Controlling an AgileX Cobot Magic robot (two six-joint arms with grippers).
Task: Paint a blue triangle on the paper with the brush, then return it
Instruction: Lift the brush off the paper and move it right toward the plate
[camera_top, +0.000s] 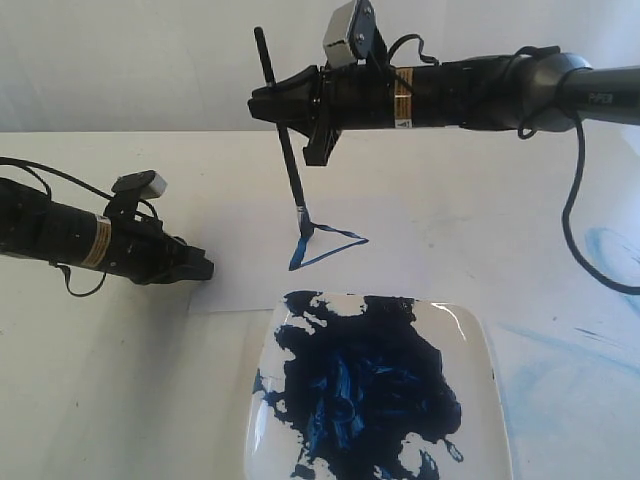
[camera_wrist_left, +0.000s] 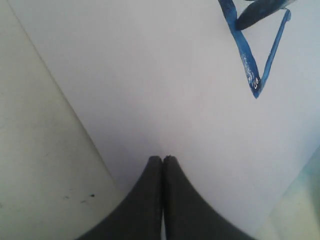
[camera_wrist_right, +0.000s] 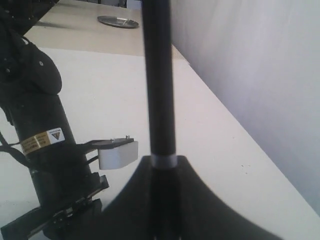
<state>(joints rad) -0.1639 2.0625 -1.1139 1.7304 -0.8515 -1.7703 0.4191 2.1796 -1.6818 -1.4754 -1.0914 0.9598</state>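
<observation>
Right fingers: closed narrow on the brush, gripping its black handle above the silver band; in the right wrist view the handle rises straight out from between the fingers.
Brush: nearly upright, top leaning slightly left in the exterior view, bristles down on the paper.
Bristle tip: meets the back corner of the blue triangle; the left wrist view shows the dark tip lying on the painted line.
Blue triangle: thin outline on the paper, sharp point rightward, just behind the plate; the strokes look wet and glossy.
Left fingers: pressed together with nothing between them, tips low over the sheet near its left edge; whether they touch it I cannot tell.
Plate: white, at the near edge of the counter, covered by a broad dark-blue paint smear.
Counter, right side: faint pale-blue stains.
</observation>
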